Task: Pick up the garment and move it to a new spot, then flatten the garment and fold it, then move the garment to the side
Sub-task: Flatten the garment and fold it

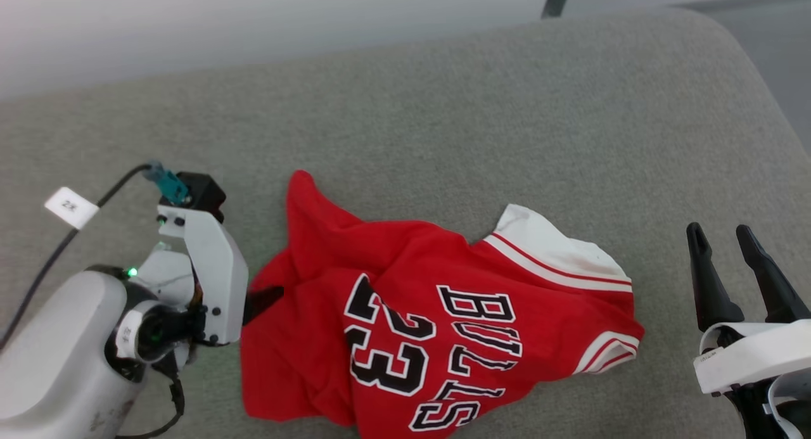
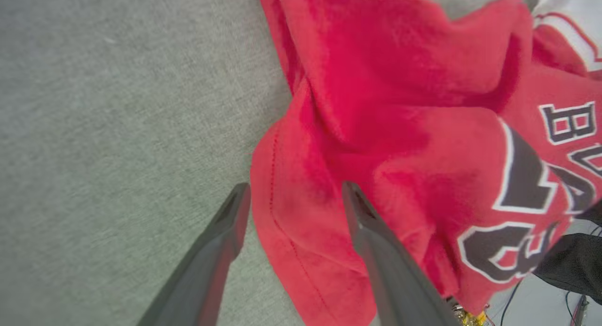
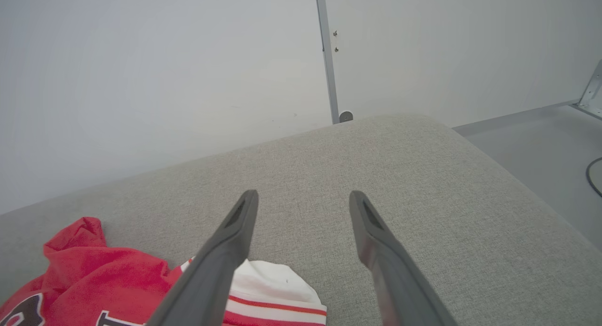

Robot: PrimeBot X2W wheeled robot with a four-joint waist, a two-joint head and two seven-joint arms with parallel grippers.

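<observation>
Here, garment (image 1: pixel 405 268) (crumpled) on cushion (image 1: pixel 443 109)

Left gripper (image 2: pixel 294 199): jaws apart, fingers aimed rightward in head view, wrist bent off the pale forearm (image 1: pixel 57 356) at lower left. Right gripper (image 1: pixel 722 236): lower right in head view, fingers pointing up, jaws apart.

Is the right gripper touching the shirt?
No, the right gripper stands open over the bare gray cushion, apart from the shirt.
</observation>
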